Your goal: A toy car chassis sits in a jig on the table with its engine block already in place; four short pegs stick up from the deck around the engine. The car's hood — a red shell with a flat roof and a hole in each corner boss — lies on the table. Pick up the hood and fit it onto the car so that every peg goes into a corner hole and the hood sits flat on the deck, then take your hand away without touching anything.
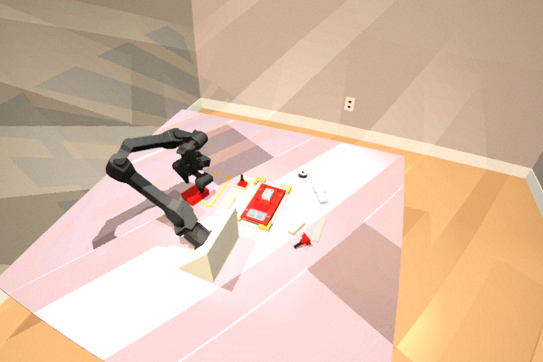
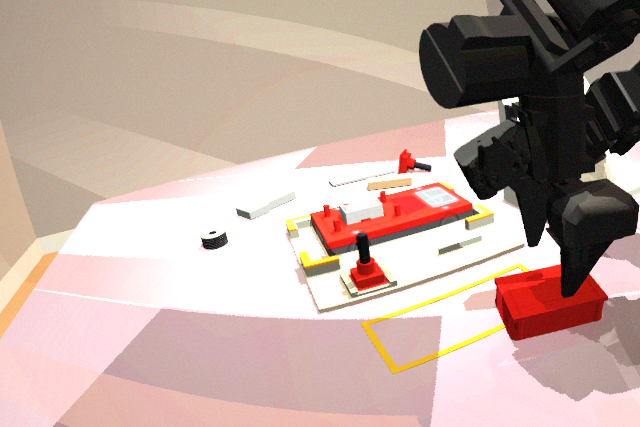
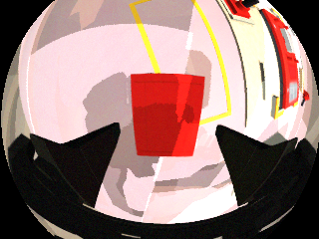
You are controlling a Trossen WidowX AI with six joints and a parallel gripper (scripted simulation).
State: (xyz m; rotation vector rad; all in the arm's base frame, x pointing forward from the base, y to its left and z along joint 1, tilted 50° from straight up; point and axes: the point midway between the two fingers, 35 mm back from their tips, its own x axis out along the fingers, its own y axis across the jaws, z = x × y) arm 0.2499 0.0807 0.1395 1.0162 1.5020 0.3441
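Observation:
The red hood [image 1: 192, 195] [image 2: 537, 311] [image 3: 165, 115] lies flat on the table at one corner of a yellow outlined rectangle [image 2: 378, 348] [image 3: 143, 34]. My gripper [image 1: 199, 184] [image 2: 550, 268] [image 3: 169, 129] is open and empty, pointing straight down over the hood. One finger stands on each side of the hood, with the tips about level with its roof. The red chassis [image 1: 260, 207] [image 2: 413, 207] sits in its jig with yellow corner blocks [image 2: 478, 215]. It carries the white engine block [image 1: 267, 193] [image 2: 360, 211], and red pegs [image 2: 326, 209] [image 2: 397, 209] stand around it.
A red base with a black handle [image 1: 241, 181] [image 2: 363, 257] stands between the hood and the chassis. A black wheel [image 1: 302, 174] [image 2: 214, 239], a grey block [image 1: 320, 194] [image 2: 266, 205], a tan strip [image 2: 388, 184] and a red clamp [image 1: 303, 241] [image 2: 410, 162] lie beyond. A beige wedge [image 1: 223, 246] stands near the arm's base.

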